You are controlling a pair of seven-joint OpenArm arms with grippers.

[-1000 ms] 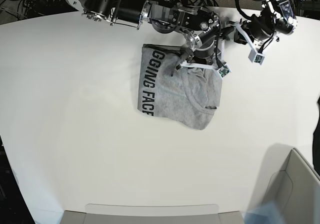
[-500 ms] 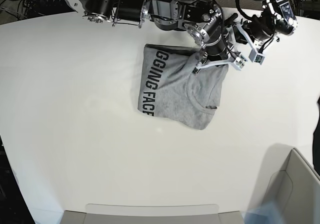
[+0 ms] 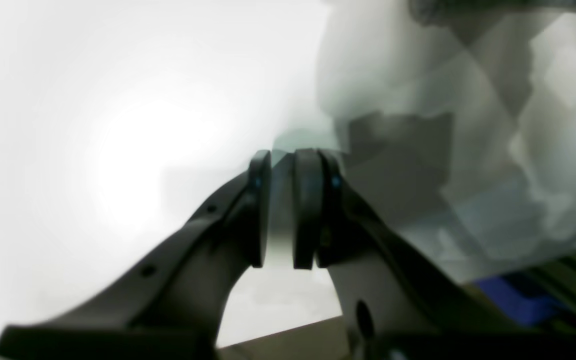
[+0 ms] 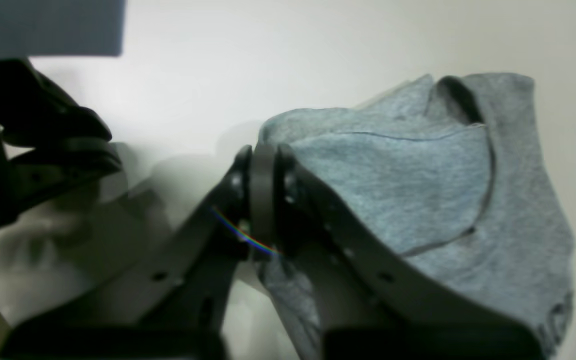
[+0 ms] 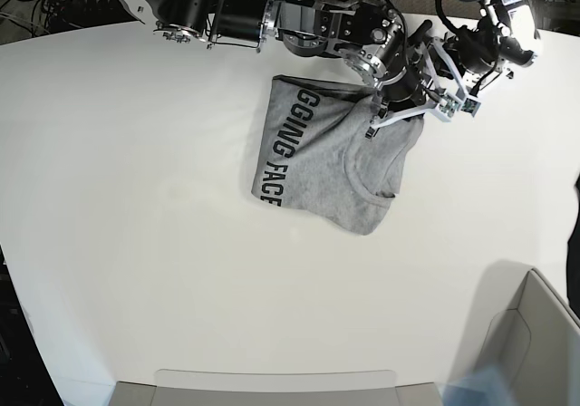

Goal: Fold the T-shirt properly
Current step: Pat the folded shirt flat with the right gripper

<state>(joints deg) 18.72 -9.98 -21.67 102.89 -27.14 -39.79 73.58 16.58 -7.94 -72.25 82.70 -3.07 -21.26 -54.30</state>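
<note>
The folded T-shirt point(image 5: 331, 161) lies near the table's point(image 5: 136, 243) far edge, its far corner dragged outward since a second ago. The right gripper point(image 5: 399, 114), jaws narrowly parted, seems to be releasing it. The left gripper point(image 5: 460, 105) hovers slightly open, empty.

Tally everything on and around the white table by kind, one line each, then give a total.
Heather-grey cotton T-shirt with black block lettering: 1
Robot arms with grippers, the right gripper and the left gripper: 2
White round-edged table: 1
Pale grey open bin at the table's corner: 1
Total: 5
</note>
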